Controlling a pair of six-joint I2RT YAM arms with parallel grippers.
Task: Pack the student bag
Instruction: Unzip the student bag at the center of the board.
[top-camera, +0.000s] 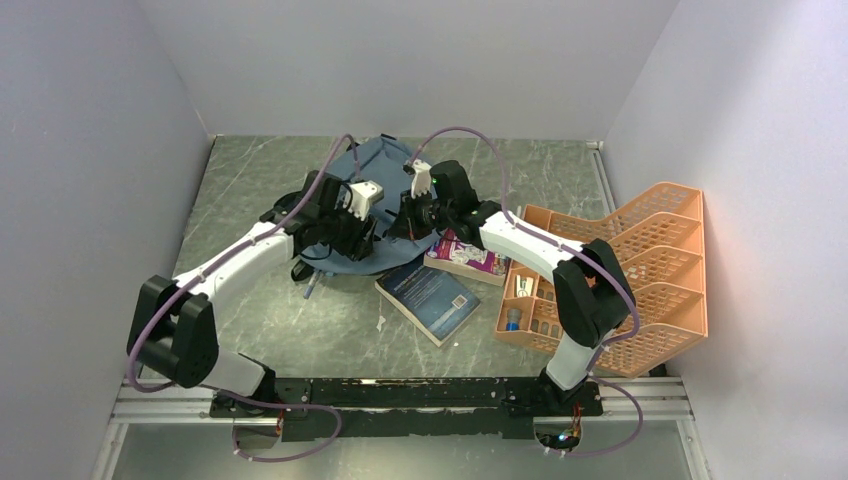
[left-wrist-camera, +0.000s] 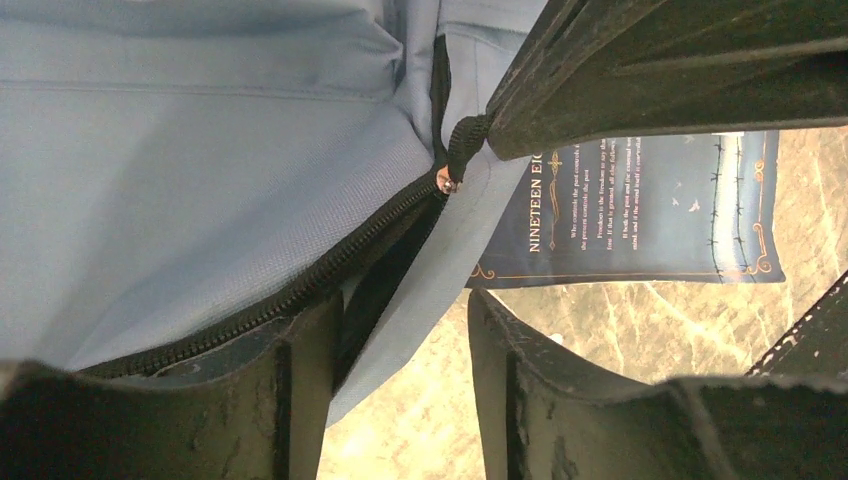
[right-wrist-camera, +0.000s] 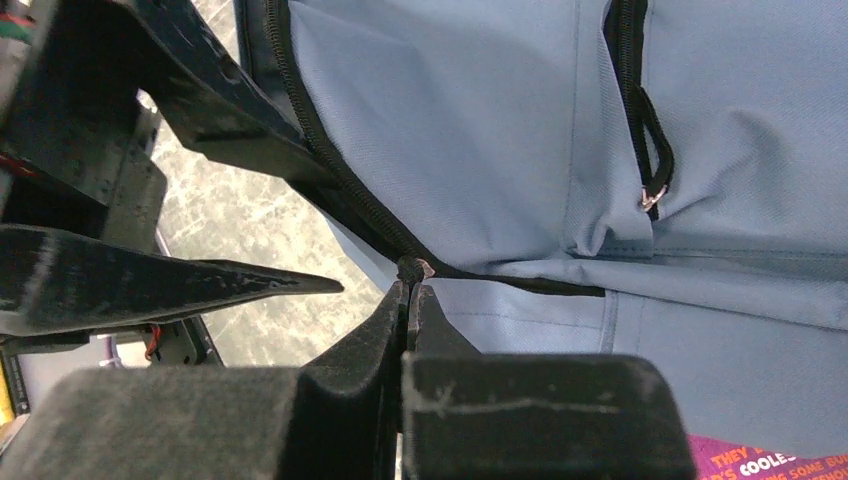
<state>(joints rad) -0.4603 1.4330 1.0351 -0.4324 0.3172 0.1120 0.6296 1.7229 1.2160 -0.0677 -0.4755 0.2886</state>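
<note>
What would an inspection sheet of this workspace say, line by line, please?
Surface: grey marbled table.
Job's things: student bag at back centre; its main zip seems partly open.
Clutter: dark blue book and purple book beside the bag; orange mesh organiser at right.
Grippers: right pincer shut on zip pull; left pincer open, astride the bag's edge.
Cables: purple cables arch above both arms.
Surroundings: plain pale walls on three sides.
</note>
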